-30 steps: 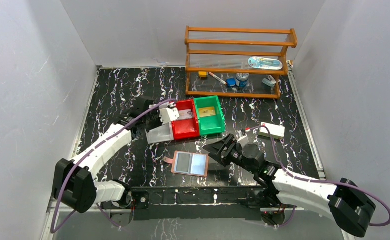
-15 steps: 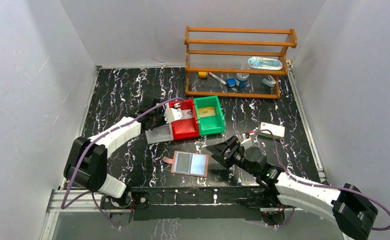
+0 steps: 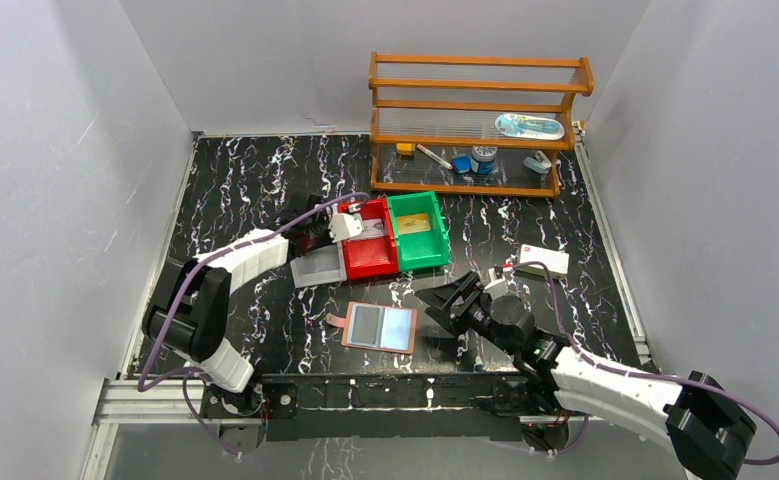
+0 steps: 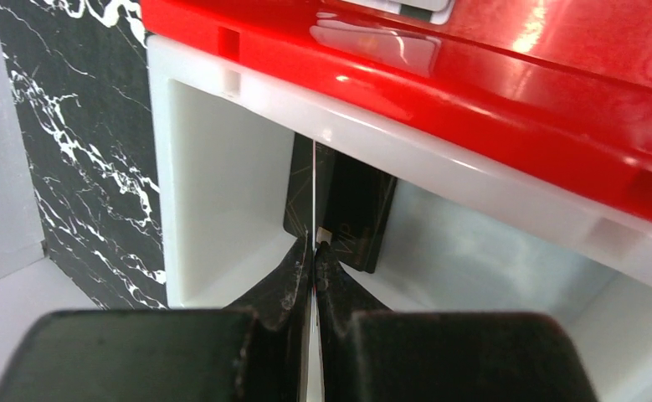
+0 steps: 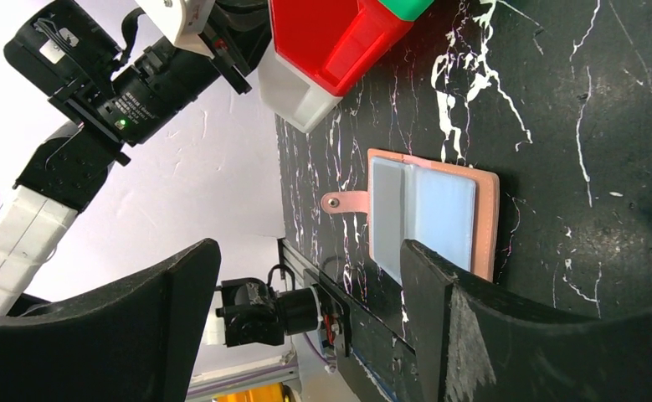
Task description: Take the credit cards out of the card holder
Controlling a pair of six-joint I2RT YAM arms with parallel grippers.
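Note:
The card holder (image 3: 380, 327) lies open and flat on the table, reddish-brown with two pale blue clear pockets and a strap tab on its left. It also shows in the right wrist view (image 5: 427, 213). My right gripper (image 3: 446, 301) is open and empty just right of it, jaws wide apart (image 5: 310, 251). My left gripper (image 3: 315, 232) hangs over the white bin (image 3: 317, 270). In the left wrist view it (image 4: 314, 248) is shut on a thin card (image 4: 314, 180) seen edge-on. A black card (image 4: 351, 209) lies in the white bin (image 4: 213, 193) below.
A red bin (image 3: 370, 258) and a green bin (image 3: 443, 240) stand side by side right of the white bin, the green one with a gold card (image 3: 414, 223). A white box (image 3: 545, 262) lies at the right. A wooden shelf (image 3: 475, 120) with small items stands at the back.
The left arm's elbow has swung in toward the bins while its gripper stayed over the white bin. The right gripper has edged slightly away from the card holder.

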